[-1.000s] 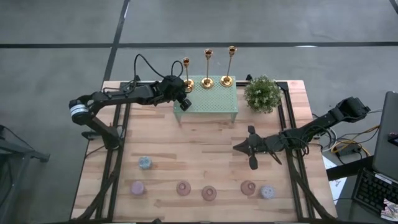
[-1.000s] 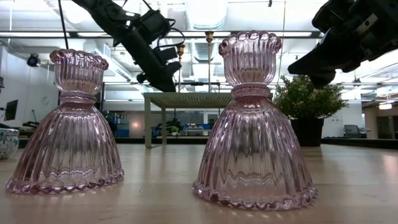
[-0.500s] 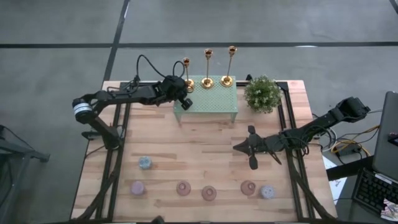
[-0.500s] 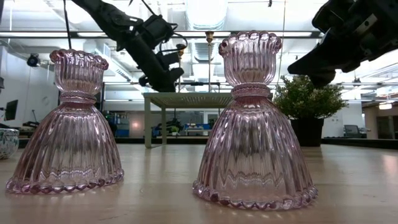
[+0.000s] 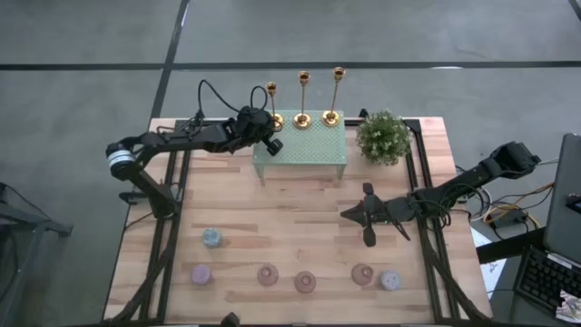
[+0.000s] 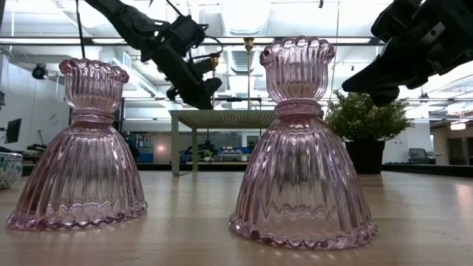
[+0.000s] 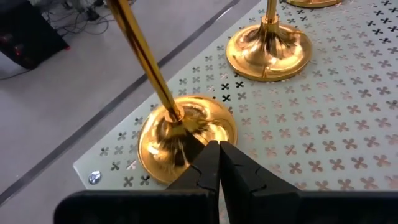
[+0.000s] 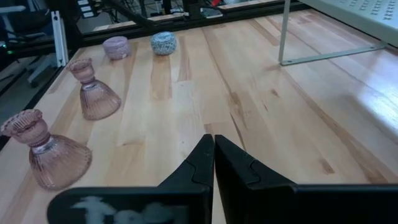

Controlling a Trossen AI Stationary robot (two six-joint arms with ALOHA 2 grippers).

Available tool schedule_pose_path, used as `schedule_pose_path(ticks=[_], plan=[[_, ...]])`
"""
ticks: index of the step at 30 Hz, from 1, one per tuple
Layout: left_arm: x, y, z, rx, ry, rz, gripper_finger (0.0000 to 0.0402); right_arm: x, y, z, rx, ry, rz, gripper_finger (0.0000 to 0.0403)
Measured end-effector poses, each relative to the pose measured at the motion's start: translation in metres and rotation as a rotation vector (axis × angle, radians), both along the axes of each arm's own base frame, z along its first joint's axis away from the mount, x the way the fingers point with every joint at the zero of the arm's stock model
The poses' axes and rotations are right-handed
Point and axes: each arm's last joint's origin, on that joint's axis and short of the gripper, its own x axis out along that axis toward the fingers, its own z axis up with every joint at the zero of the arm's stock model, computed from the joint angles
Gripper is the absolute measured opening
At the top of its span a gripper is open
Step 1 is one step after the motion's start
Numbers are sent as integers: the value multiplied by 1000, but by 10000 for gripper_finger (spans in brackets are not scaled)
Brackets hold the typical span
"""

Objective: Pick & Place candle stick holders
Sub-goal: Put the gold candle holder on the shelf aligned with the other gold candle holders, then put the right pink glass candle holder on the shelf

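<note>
Three gold candle stick holders stand by their round bases on a pale green perforated stand (image 5: 304, 150) at the table's far middle: a left one (image 5: 271, 91), a middle one (image 5: 302, 116) and a right one (image 5: 332, 114). My left gripper (image 7: 218, 144) is shut with nothing between its fingers. Its tips are at the near rim of the left holder's base (image 7: 186, 127); the middle holder's base (image 7: 268, 51) stands beyond. My right gripper (image 5: 347, 216) hangs shut over the table's middle, away from the holders. My left gripper's shut fingertips (image 7: 208, 155) come slanting down from the table's left side to the near rim of the left holder's round base (image 7: 163, 163). I cannot tell whether they touch it. The holder stands upright on the stand.
A potted plant (image 5: 383, 136) stands right of the stand. Several pink glass holders (image 5: 305, 282) and two speckled ones (image 5: 211, 238) sit in a row near the table's front edge; two pink ones (image 6: 301, 148) loom close in the low view. Bare wood lies between them and the stand.
My left gripper has tipped up a little and edged toward the left holder's base. The holders have kept their places.
</note>
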Motion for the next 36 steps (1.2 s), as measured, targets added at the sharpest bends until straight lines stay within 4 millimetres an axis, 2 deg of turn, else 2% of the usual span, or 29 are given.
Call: schedule_pose_path(ticks=[5,9,13,19,24,28,36], plan=[[-1,-1,0,-12,-3,8,14,0,0,0,0,-1,0,8],[-2,-11,4,-41,11,-56,14,1,1,2,5,-9,6,8],[-3,-32,10,-57,39,-161,14,4,2,9,19,-40,10,8],[-11,-74,22,-44,-20,-296,14,8,5,18,66,-68,33,8],[-28,-104,27,-56,-119,-384,14,11,8,25,58,-85,92,8],[-47,-126,23,-49,-182,-457,14,12,8,29,49,-97,96,8],[-90,-153,6,-41,-287,-551,14,12,9,28,83,-91,103,8]])
